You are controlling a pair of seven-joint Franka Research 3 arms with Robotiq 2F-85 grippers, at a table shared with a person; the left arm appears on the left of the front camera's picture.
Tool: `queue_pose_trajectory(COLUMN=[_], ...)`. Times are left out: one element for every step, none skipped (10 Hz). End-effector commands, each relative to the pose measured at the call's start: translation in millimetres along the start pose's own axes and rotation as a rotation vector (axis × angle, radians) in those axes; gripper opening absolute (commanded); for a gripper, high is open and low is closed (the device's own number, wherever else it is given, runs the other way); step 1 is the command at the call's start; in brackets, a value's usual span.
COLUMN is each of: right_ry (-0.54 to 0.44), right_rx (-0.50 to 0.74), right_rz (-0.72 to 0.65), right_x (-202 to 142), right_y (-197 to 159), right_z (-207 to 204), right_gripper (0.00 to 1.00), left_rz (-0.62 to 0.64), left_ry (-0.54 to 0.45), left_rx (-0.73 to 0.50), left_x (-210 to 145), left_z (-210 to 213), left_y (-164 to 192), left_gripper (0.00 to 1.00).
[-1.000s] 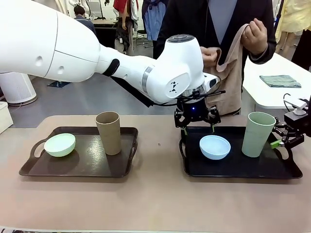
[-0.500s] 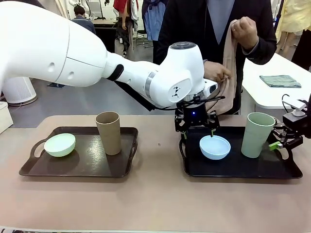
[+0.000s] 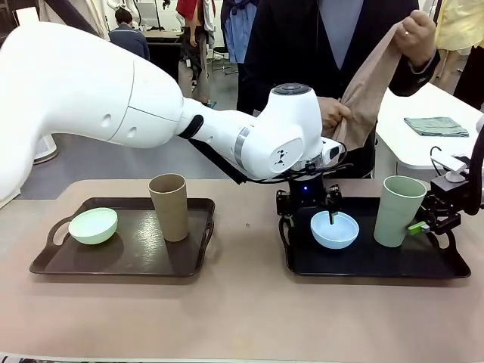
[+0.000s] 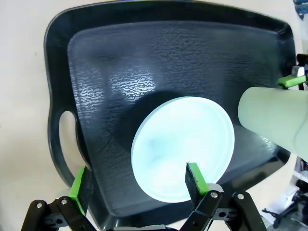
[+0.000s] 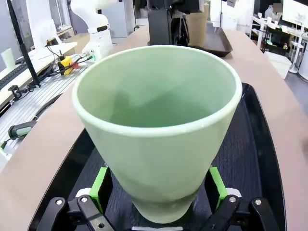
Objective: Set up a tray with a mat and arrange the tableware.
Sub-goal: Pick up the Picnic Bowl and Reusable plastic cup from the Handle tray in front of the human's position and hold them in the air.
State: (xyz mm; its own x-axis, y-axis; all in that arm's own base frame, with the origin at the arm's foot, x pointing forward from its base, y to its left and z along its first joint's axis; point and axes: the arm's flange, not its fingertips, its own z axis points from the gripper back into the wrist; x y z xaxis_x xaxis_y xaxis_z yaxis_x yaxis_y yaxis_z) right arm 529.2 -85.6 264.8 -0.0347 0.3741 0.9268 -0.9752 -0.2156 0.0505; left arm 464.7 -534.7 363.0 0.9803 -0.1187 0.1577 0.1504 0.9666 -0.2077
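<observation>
Clearing the black tray (image 3: 378,261), looks like
Left jaws spread over the rim of the blue bowl (image 3: 335,229) at its left end, right jaws spread round the sage cup (image 3: 399,210) at its right end (person's cloth (image 3: 372,79) is the mat, I guess).

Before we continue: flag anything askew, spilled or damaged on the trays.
Nothing stands out. The tan cup and green cup stand upright; the blue bowl and mint bowl sit rim-up. No spills or damage visible.
</observation>
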Motion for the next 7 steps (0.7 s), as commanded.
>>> queue_pose_trajectory(right_ry=[0.010,0.011,0.001,-0.004,-0.015,-0.018,-0.023], right_rx=[-0.026,-0.028,-0.021,-0.019,-0.007,-0.010,-0.011], right_rz=[0.020,0.027,0.030,0.037,0.061,0.064,0.062], right_x=[5,7,7,7,7,7,7], right_y=[4,2,1,2,2,2,1], right_z=[-11,-13,-15,-17,-16,-16,-16], right_gripper=[1.00,1.00,1.00,1.00,1.00,0.42,0.42], left_rz=[-0.031,-0.037,-0.037,-0.030,-0.033,-0.036,-0.031], left_ry=[-0.056,-0.056,-0.080,-0.069,-0.065,-0.064,-0.037], left_rx=[0.001,0.001,0.003,0.011,0.008,0.005,0.006], left_x=[3,5,5,5,5,5,5], left_z=[-5,-8,-12,-16,-18,-18,-19], left_y=[-4,-5,-4,-3,-2,-3,-3], left_gripper=[1.00,1.00,1.00,1.00,0.98,0.45,0.43])
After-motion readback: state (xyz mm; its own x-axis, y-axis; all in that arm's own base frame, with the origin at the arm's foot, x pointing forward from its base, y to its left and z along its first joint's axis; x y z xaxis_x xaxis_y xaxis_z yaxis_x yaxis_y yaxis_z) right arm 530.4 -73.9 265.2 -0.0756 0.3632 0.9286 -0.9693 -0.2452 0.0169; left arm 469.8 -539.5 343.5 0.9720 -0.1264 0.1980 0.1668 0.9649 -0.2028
